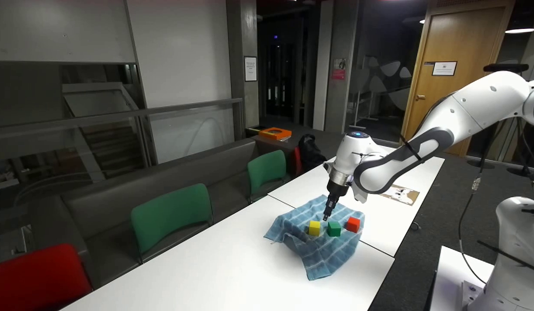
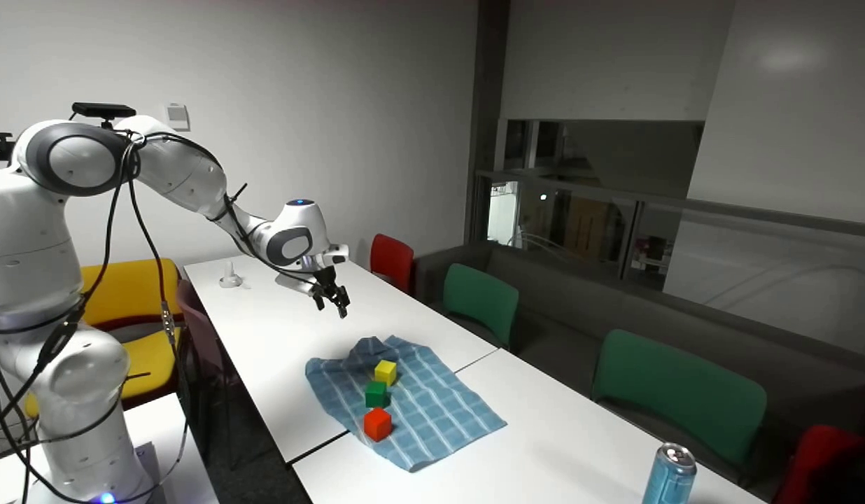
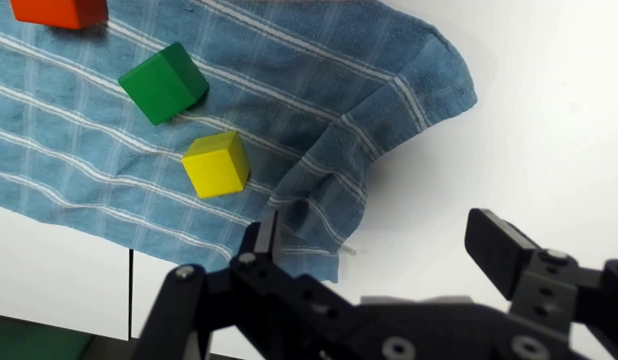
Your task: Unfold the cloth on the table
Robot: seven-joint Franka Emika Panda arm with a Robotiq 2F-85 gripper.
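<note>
The soft blue cloth with white stripes [image 2: 439, 406] lies on the long white table [image 2: 558, 448]. In an exterior view, its long way may run far left to near right; folds make that unsure. The black two-finger claw [image 3: 374, 227] is spread wide above.

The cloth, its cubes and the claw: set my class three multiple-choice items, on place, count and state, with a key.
1. Where on the checked blue cloth is the green cube?
A. Between the red cube and yellow cube
B. On the red cube
C. On the yellow cube

2. How many cubes lie there?
A. Two
B. Five
C. Three

3. The claw is:
A. shut on the cloth
B. open
C. shut, empty

1 A: in the wrist view, both flank it.
2 C: both exterior views show three.
3 B: the wrist view shows its jaws wide apart.
</note>
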